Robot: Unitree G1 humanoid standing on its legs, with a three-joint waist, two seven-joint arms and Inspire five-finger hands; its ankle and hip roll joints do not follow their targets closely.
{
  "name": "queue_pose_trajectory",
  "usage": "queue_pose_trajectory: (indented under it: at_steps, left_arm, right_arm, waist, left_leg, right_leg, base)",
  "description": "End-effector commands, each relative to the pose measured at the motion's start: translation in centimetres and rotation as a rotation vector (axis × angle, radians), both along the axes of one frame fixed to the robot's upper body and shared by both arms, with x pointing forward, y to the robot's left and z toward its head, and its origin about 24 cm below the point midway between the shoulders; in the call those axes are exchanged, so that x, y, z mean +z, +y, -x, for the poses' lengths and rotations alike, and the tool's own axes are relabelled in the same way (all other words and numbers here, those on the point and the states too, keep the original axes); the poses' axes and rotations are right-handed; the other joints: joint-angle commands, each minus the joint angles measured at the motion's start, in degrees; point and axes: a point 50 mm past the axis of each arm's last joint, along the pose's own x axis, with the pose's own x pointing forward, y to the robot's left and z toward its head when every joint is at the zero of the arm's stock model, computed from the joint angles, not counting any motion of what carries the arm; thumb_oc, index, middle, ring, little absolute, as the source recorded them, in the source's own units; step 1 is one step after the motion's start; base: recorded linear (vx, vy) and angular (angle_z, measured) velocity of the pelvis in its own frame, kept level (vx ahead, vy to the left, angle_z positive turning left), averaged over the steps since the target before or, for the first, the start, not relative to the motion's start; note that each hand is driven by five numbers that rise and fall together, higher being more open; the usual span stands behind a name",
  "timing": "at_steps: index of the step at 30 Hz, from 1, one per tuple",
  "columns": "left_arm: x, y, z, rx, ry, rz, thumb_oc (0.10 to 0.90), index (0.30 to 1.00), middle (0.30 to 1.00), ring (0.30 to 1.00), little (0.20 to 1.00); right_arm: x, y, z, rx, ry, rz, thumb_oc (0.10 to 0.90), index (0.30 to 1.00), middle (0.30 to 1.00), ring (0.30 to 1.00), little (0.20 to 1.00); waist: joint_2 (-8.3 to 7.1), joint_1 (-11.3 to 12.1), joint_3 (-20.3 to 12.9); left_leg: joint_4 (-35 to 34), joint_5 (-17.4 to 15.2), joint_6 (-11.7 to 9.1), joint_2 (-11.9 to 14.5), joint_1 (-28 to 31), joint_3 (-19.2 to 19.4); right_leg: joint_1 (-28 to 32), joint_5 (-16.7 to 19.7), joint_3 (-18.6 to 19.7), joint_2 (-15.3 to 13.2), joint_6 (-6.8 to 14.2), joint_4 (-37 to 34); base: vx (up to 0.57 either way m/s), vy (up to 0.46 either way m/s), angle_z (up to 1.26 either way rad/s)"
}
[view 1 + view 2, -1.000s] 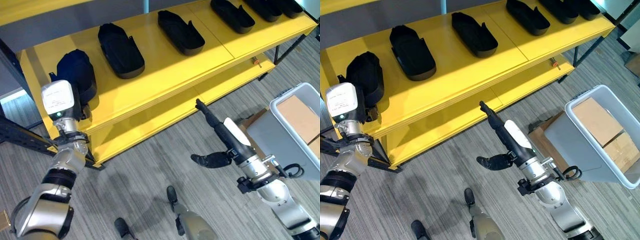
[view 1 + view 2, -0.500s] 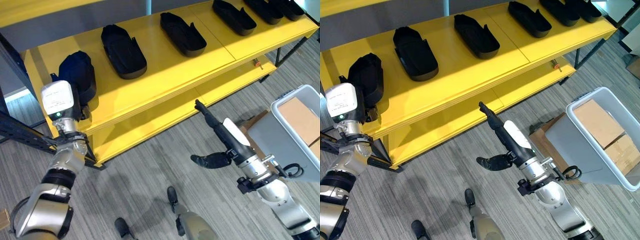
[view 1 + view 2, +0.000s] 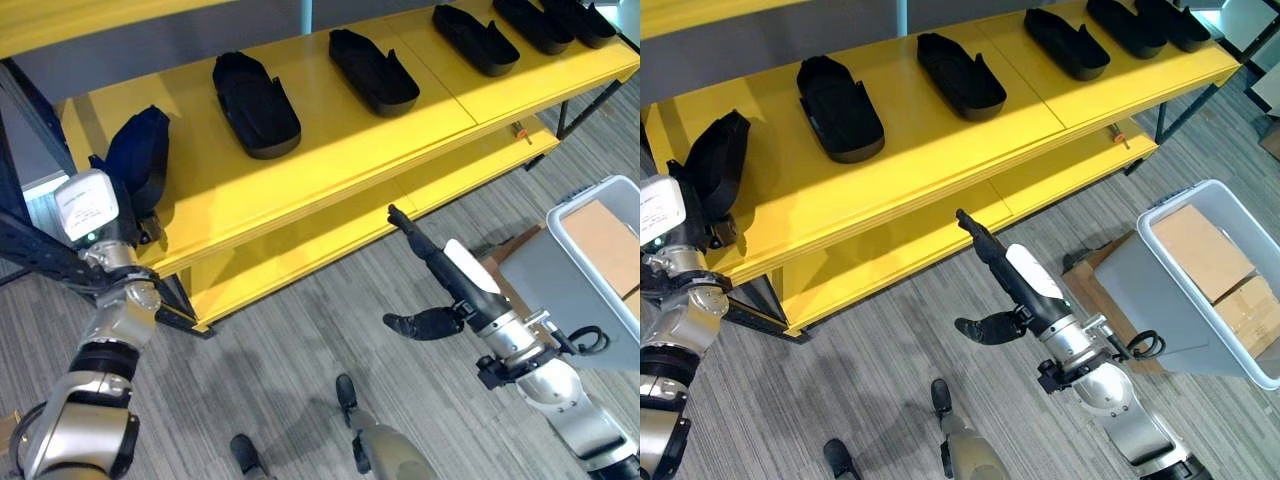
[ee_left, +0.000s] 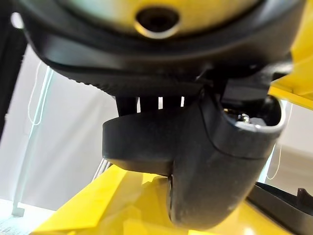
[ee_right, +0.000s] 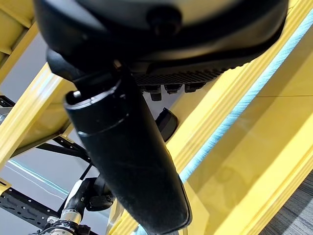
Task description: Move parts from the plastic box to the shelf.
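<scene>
The part (image 3: pixel 138 160) in question, a black moulded shell, is now standing tilted on its edge at the left end of the yellow shelf (image 3: pixel 330 140), leaning up against the left hand (image 3: pixel 120 205); a second ago it was lying flatter on the board with its broad back showing. The hand's fingers are sitting behind and under the part, so whether they are gripping it or already letting go cannot be told. The left wrist camera is showing the thumb (image 4: pixel 215 161) curled in front of the yellow board, with a dark edge of another part (image 4: pixel 283 205) beyond it.

Further along the same shelf a row of parts is already lying flat: the nearest (image 3: pixel 256 90), the next (image 3: pixel 373 72), and a third (image 3: pixel 476 40), with more at the far right end. Judged from this, the placing step is under way but not finished, since the part is not yet resting flat like its neighbours.

The right hand (image 3: pixel 440 295) is hanging idle in front of the lower shelf board, fingers straight and thumb spread, holding nothing. The plastic box (image 3: pixel 600 270) is standing on the floor to the robot's right, with cardboard cartons (image 3: pixel 598 235) inside.
</scene>
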Motion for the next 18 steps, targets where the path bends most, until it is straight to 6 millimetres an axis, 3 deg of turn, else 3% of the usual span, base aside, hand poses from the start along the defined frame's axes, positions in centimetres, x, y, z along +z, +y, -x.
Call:
queue_pose_trajectory:
  at_steps: [1, 5, 17, 18]
  left_arm:
    - [3.25, 1.33, 0.12, 0.058, -0.156, 0.025, 0.4, 0.3, 0.3, 0.3, 0.3]
    - [2.45, 1.34, 0.1, 0.062, -0.119, 0.023, 0.4, 0.3, 0.3, 0.3, 0.3]
    - [2.78, 0.74, -0.15, 0.031, -0.102, -0.037, 0.4, 0.3, 0.3, 0.3, 0.3]
    - [2.8, 0.62, -0.13, 0.024, -0.089, -0.066, 0.802, 0.863, 0.863, 0.863, 0.863]
  right_arm:
    - [4.84, 0.24, 1.23, 0.059, -0.233, -0.065, 0.9, 1.0, 1.0, 1.0, 1.0]
    - [4.9, 0.27, 1.23, 0.062, -0.235, -0.06, 0.9, 1.0, 1.0, 1.0, 1.0]
    - [4.9, 0.19, 1.24, 0.06, -0.234, -0.059, 0.9, 1.0, 1.0, 1.0, 1.0]
    - [4.92, 0.12, 1.24, 0.057, -0.235, -0.054, 0.9, 1.0, 1.0, 1.0, 1.0]
  waist:
    - [0.22, -0.18, -2.25]
    - [0.28, -0.09, -2.25]
    - [0.46, -0.03, -2.44]
    - [0.52, 0.03, -2.42]
  left_leg:
    - [-0.21, 0.8, -0.98, 1.38, 3.93, -1.78]
    - [-0.21, 0.74, -0.97, 1.46, 4.08, -1.75]
    - [-0.21, 0.76, -0.94, 1.36, 4.12, -1.97]
    - [-0.21, 0.68, -0.91, 1.34, 4.11, -2.04]
  right_leg:
    - [6.08, -7.56, -2.5, -2.53, 4.65, 0.13]
    - [6.17, -7.6, -2.49, -2.55, 4.67, 0.14]
    - [6.39, -7.72, -2.52, -2.51, 4.64, 0.08]
    - [6.42, -7.74, -2.53, -2.53, 4.64, 0.08]
  base:
    - [0.0, 0.0, 0.0]
    - [0.0, 0.0, 0.0]
    - [0.0, 0.0, 0.0]
    - [0.0, 0.0, 0.0]
